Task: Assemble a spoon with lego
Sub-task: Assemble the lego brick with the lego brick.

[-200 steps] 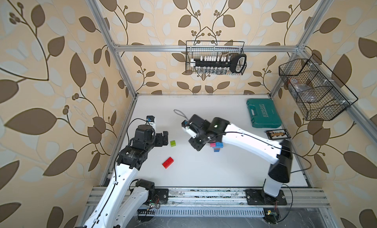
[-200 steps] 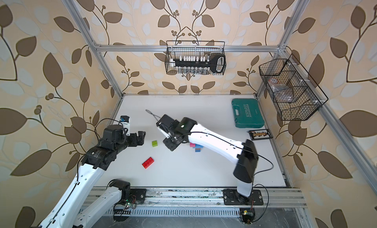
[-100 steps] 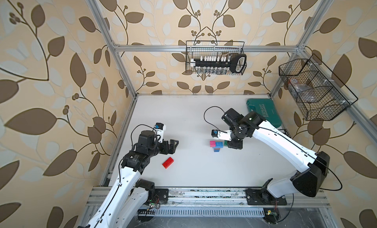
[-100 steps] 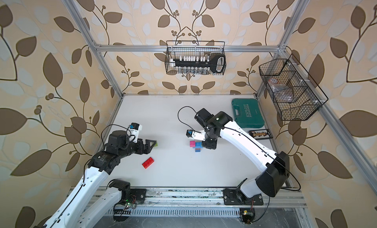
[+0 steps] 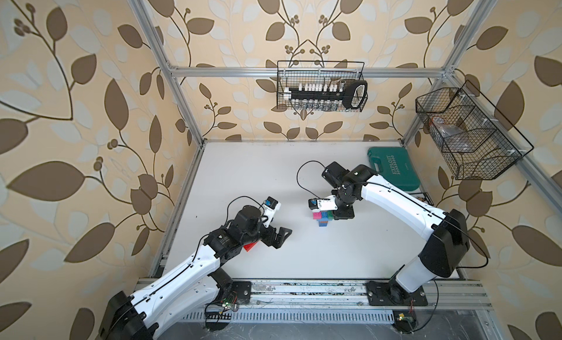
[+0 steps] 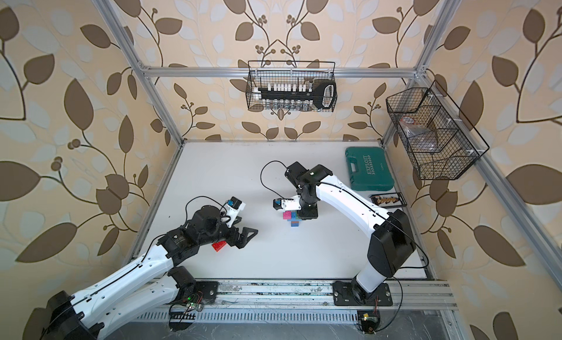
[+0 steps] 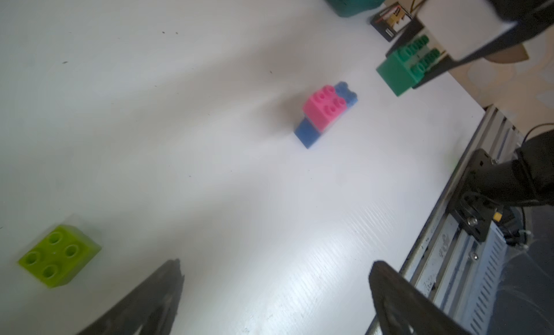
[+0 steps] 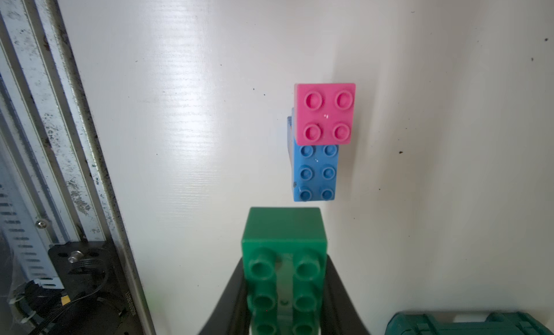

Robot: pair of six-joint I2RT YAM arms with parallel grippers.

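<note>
My right gripper [image 5: 343, 214] [image 8: 284, 267] is shut on a long green lego brick [image 8: 284, 246] [image 7: 401, 69] and holds it above the table, close beside a small stack and apart from it. The stack is a pink brick [image 8: 325, 113] [image 5: 317, 215] on a longer blue brick [image 8: 314, 173] [image 7: 305, 134]. My left gripper [image 5: 281, 236] [image 7: 277, 263] is open and empty, low over the table near the front left. A lime brick [image 7: 58, 255] lies beside it; the arm hides it in both top views. A red brick [image 6: 219, 245] peeks out under the left wrist.
A teal tool case [image 5: 392, 168] [image 8: 467, 323] lies at the back right, and a small black tray [image 6: 387, 200] lies in front of it. Wire baskets [image 5: 320, 86] hang on the back and right walls. The metal rail [image 5: 304, 288] runs along the table's front edge.
My right arm swung from the table's left-middle to the right with the green brick, and is now moving back left toward the pink-and-blue stack. The left gripper moved right and toward the front, covering the lime brick from above.
</note>
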